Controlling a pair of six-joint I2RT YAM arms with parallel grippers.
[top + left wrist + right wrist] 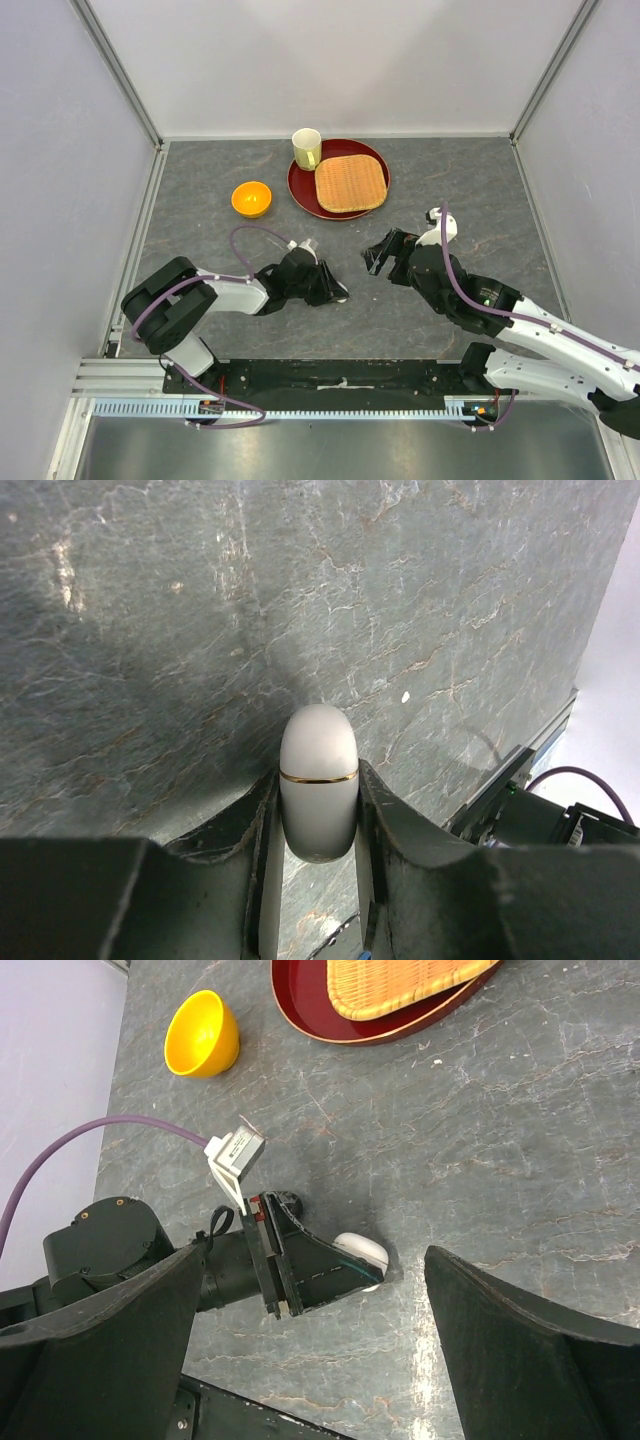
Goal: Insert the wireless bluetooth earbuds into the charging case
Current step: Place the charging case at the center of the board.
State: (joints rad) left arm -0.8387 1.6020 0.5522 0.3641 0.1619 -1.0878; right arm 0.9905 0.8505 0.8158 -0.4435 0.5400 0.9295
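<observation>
The charging case (318, 765) is a white, egg-shaped shell with a thin gold seam, closed and lying on the grey stone tabletop. My left gripper (318, 778) is shut on its sides, low over the table left of centre (335, 290). The case's rounded end (362, 1252) pokes out past the dark fingers (320, 1270). My right gripper (385, 252) hangs open above and to the right of it, its two wide fingers (520, 1350) framing the case from apart. No earbuds show in any view.
An orange bowl (251, 198) stands at the back left, its inside visible in the right wrist view (203, 1033). Behind centre a red plate (296, 190) carries a woven mat (350, 182), with a pale yellow cup (306, 148) beside it. Walls enclose the table.
</observation>
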